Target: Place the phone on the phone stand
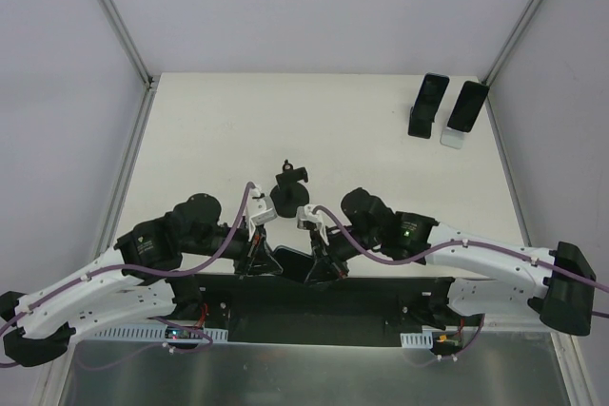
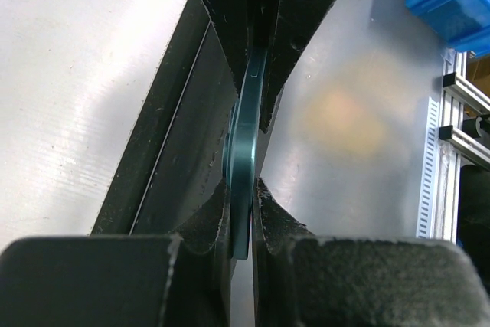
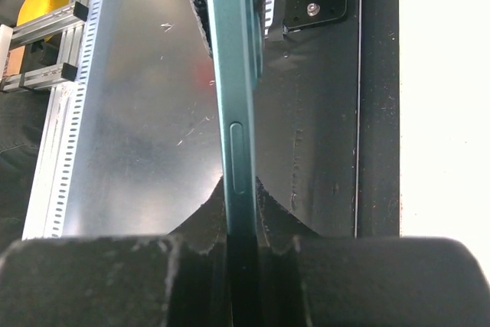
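phone (image 3: pixel 230 51) held edge-up just near side of phone stand (image 1: pixel 288 193), toward arm bases. left gripper (image 2: pixel 243 206) and right gripper (image 3: pixel 239 189) both clamped on it from opposite ends. likely handover/regrip ahead of stand placement.

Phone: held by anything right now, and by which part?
The phone, pinched across its flat faces at opposite ends by left end effector and right end effector.

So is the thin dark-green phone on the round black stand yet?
Off. The phone is gripped by the left gripper and right gripper; the stand sits bare.
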Controlling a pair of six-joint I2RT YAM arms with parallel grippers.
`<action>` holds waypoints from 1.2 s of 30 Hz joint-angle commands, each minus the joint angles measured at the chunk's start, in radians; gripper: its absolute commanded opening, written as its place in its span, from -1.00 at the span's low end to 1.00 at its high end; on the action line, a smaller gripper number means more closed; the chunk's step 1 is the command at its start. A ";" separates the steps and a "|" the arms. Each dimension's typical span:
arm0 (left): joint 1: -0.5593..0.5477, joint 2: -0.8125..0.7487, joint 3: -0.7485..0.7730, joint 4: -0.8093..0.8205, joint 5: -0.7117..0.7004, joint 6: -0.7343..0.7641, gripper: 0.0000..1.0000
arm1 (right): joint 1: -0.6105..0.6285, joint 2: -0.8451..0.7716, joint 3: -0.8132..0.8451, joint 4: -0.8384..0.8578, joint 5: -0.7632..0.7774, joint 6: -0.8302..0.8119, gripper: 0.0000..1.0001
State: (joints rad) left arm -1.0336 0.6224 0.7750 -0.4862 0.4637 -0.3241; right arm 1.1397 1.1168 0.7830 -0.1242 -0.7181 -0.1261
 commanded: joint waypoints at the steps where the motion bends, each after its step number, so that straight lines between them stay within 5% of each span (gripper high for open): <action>1: -0.002 0.016 0.026 0.153 -0.099 -0.012 -1.00 | -0.001 -0.009 -0.037 0.210 0.160 0.106 -0.99; 14: 0.000 0.043 0.056 0.153 -0.057 0.020 -1.00 | -0.001 -0.103 -0.113 0.253 0.255 0.123 -0.99; 15: 0.000 0.048 0.063 0.150 -0.071 0.010 -0.90 | -0.003 -0.110 -0.117 0.252 0.279 0.123 -0.99; 17: 0.000 0.057 0.082 0.138 -0.144 -0.013 -0.19 | -0.001 -0.138 -0.134 0.253 0.386 0.125 -0.99; 18: 0.000 0.057 0.087 0.138 -0.173 -0.045 0.32 | -0.004 -0.147 -0.140 0.258 0.425 0.167 -0.99; 21: 0.000 0.042 0.107 0.120 -0.316 -0.119 0.83 | -0.005 -0.179 -0.152 0.270 0.563 0.195 -0.99; 28: 0.000 0.040 0.113 0.104 -0.690 -0.348 0.98 | -0.001 -0.218 -0.182 0.373 0.824 0.240 -0.99; 36: 0.000 0.223 0.211 0.138 -0.738 -0.498 0.96 | 0.012 -0.193 -0.179 0.483 0.917 0.253 -0.99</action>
State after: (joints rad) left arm -1.0332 0.7658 0.9268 -0.3977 -0.2142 -0.7094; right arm 1.1397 0.9291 0.5808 0.1867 0.1108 0.1081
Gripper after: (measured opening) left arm 0.976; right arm 0.094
